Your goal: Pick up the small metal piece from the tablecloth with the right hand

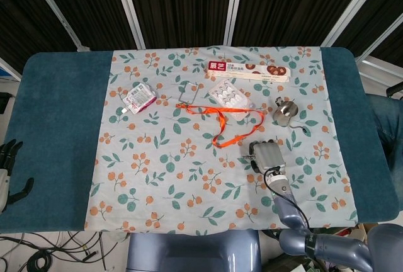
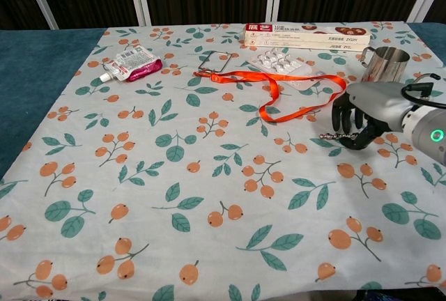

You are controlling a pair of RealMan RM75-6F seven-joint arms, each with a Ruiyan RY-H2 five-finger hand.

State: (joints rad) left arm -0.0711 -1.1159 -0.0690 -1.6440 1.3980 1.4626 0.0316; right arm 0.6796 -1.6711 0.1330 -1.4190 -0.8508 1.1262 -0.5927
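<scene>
Small silvery chain-like metal piece (image 2: 327, 135) under right robot hand (image 2: 354, 118)

Lab test rig: curtained frame (image 1: 182, 1), floor cables (image 1: 38, 253).

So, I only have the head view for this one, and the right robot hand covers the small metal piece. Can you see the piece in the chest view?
Observer: Yes. In the chest view the small metal piece is a short chain. Its left end sticks out from under the right robot hand and lies flat on the tablecloth.
Operator: Are the fingers on it?
Observer: The fingers curl down over its right part, with the thumb on the near side. I cannot tell whether they grip it.
Operator: Anything close behind the hand?
Observer: The steel cup stands upright just behind it, and a gap shows between them.
</scene>
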